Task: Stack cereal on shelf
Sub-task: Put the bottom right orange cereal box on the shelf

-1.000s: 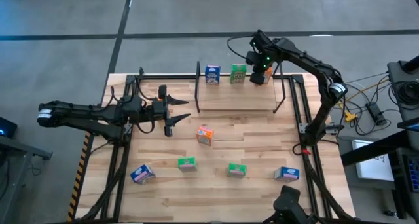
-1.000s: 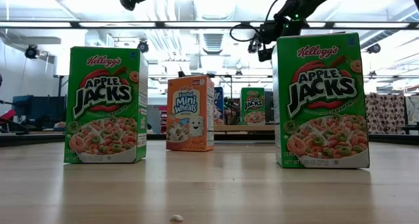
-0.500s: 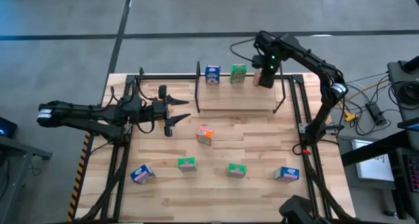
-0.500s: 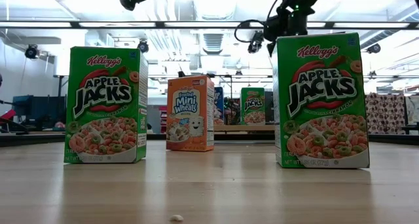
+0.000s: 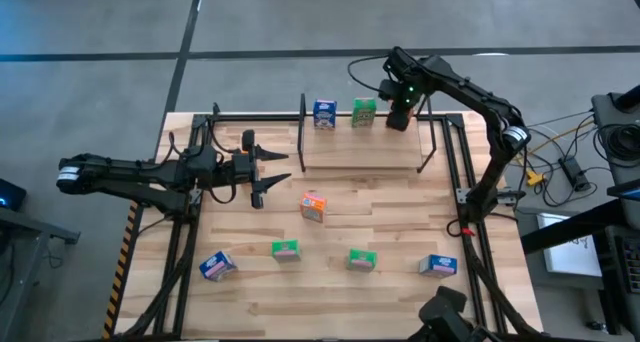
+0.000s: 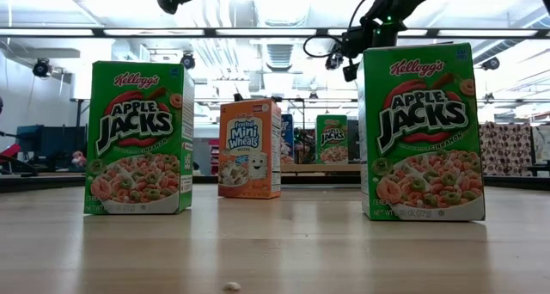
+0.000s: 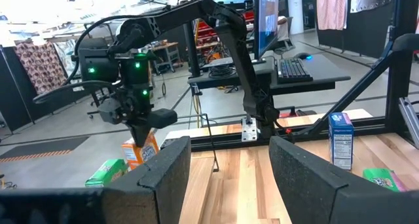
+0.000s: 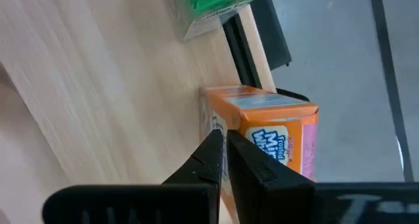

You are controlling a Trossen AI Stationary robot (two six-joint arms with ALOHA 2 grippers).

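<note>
Orange, green and blue boxes show in the high view: on the shelf (image 5: 360,152) stand a blue box (image 5: 324,113) and a green box (image 5: 364,112), with the right gripper (image 5: 398,118) just beside the green one, over the shelf's right end. On the table (image 5: 400,222) lie an orange box (image 5: 314,207), two green and two blue boxes. The left gripper (image 5: 268,174) waits left of the shelf, fingers spread, holding nothing.

Low view: two green boxes stand near, the orange box (image 6: 249,149) between them, the shelf far behind.

Left wrist view: the right gripper (image 7: 145,128) hangs above a shelf orange box (image 7: 140,152).

Right wrist view: the right fingers (image 8: 216,160) are pressed together, empty, their tips against that orange box (image 8: 268,129).
</note>
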